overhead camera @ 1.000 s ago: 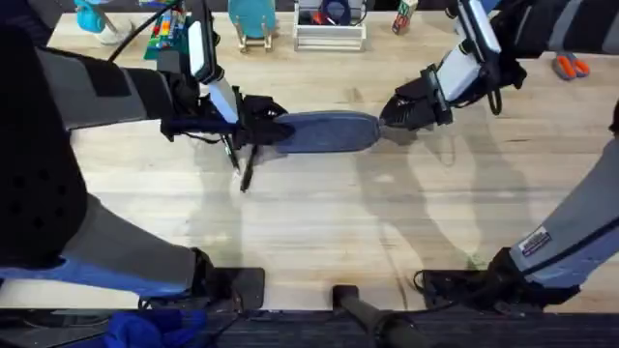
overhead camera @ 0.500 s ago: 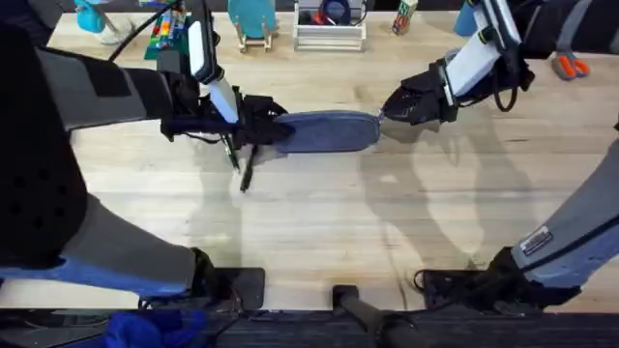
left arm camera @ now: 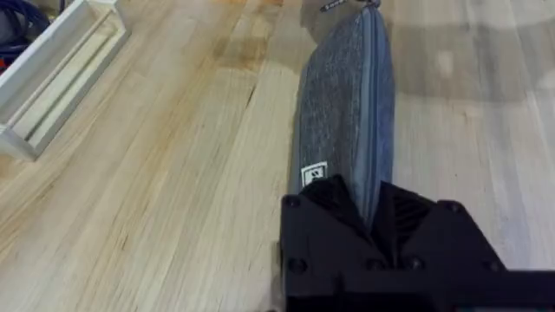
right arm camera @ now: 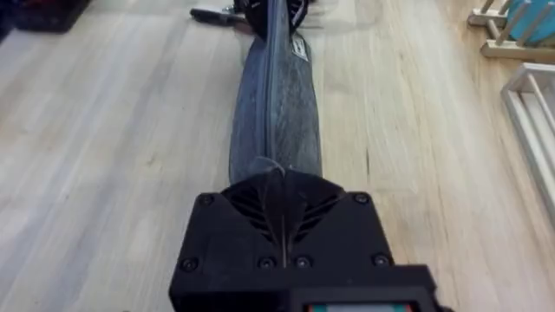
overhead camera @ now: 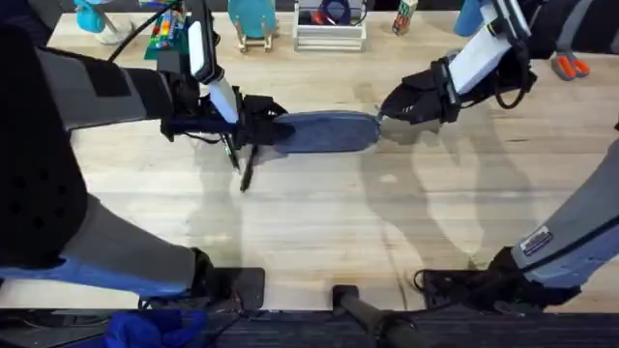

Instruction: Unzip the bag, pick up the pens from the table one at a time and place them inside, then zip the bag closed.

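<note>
The blue-grey bag [overhead camera: 329, 130] lies lengthwise across the middle of the table [overhead camera: 319, 232], and its zipper looks closed along the top [left arm camera: 375, 95]. My left gripper [overhead camera: 266, 130] is shut on the bag's left end [left arm camera: 373, 208]. At the right end, my right gripper [overhead camera: 387, 111] is shut [right arm camera: 279, 186] where the zipper pull [left arm camera: 342, 5] sticks out. A thin pale cord runs into its closed fingers. One dark pen [overhead camera: 245, 174] lies on the wood just below the left gripper, and its tip shows beside the bag's left end [right arm camera: 212, 13].
Along the far edge stand a white rack [overhead camera: 329, 34], a teal item on a wooden stand [overhead camera: 253, 24] and coloured pieces [overhead camera: 166, 29]. Orange-handled scissors [overhead camera: 571, 66] lie far right. Bare wood stretches in front of the bag.
The right arm has lifted slightly and drawn toward the far right, its gripper staying at the bag's end. The bag, the pen and the left gripper have not moved.
</note>
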Tool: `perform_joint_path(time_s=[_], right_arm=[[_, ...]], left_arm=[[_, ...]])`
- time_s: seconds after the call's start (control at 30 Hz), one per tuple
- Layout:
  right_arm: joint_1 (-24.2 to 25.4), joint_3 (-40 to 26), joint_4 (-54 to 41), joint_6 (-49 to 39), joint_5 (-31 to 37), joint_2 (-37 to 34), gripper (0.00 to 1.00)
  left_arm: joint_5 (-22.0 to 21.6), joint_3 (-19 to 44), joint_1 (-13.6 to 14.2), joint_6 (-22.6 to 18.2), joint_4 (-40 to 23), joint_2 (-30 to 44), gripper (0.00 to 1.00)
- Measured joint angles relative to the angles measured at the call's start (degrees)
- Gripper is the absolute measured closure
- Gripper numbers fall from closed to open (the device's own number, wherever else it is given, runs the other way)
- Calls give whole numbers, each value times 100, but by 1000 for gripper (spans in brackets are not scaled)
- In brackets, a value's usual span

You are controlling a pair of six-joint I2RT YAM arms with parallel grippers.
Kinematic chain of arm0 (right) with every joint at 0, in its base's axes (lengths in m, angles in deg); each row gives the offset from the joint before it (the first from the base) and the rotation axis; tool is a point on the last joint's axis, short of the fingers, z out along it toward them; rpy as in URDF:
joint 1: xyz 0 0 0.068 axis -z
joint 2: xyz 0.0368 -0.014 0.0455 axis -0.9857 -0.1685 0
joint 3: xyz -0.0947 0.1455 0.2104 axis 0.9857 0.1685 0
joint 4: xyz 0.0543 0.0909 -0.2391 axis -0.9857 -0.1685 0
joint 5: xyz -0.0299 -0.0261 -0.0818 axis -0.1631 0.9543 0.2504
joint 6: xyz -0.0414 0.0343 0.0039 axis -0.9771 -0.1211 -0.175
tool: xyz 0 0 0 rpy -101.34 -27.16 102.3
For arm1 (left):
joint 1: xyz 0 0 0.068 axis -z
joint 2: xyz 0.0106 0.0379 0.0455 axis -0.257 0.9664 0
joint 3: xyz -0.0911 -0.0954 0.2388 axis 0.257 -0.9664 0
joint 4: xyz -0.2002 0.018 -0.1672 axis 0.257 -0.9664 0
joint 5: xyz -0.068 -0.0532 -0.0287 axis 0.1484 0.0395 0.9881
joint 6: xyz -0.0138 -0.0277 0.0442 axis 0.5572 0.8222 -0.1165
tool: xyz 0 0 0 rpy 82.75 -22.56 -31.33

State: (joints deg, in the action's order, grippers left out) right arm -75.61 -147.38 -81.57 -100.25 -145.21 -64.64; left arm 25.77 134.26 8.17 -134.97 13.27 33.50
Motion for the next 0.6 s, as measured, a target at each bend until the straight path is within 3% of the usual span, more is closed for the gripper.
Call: perform_joint_path(time_s=[0.6], right_arm=[[0,-294,-762,-242,-174,1,970]], left_arm=[[0,0,0,0,0,0,957]])
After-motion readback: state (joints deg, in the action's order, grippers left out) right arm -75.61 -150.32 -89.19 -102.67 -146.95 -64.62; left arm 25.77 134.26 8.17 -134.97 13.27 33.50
